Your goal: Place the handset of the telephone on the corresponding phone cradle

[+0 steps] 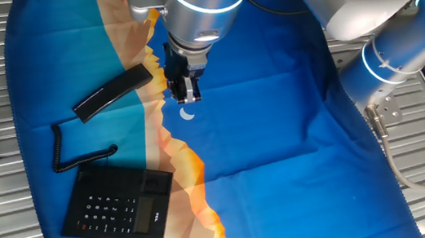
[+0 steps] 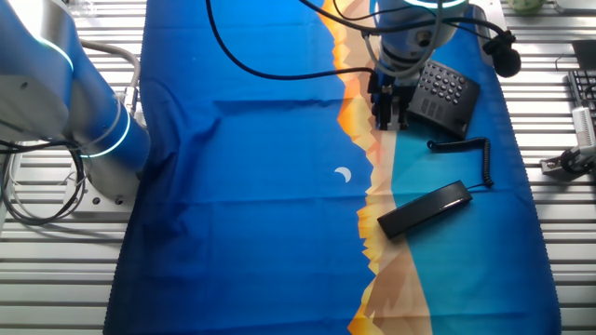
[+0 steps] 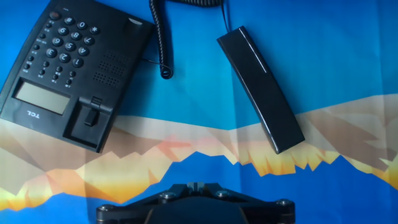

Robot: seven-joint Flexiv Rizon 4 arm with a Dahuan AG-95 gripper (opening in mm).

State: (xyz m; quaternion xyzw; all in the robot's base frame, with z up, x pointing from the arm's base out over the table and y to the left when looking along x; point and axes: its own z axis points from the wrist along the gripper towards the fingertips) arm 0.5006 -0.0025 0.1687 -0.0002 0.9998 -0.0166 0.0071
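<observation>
Fingers (image 1: 185, 95) (gap unclear) point straight down, hovering beside handset (image 1: 112, 93) and telephone (image 1: 117, 205).

Lying flat on the blue cloth (image 1: 277, 110), apart from each other: handset (image 1: 113, 92) and telephone (image 1: 119, 206). Sprawling between them, blocking a straight low path: coiled cord (image 1: 78, 157). Hanging above open cloth beside the handset: gripper (image 1: 185, 96). Offering free passage from above: phone cradle (image 3: 93, 118), facing upward, uncovered.
</observation>
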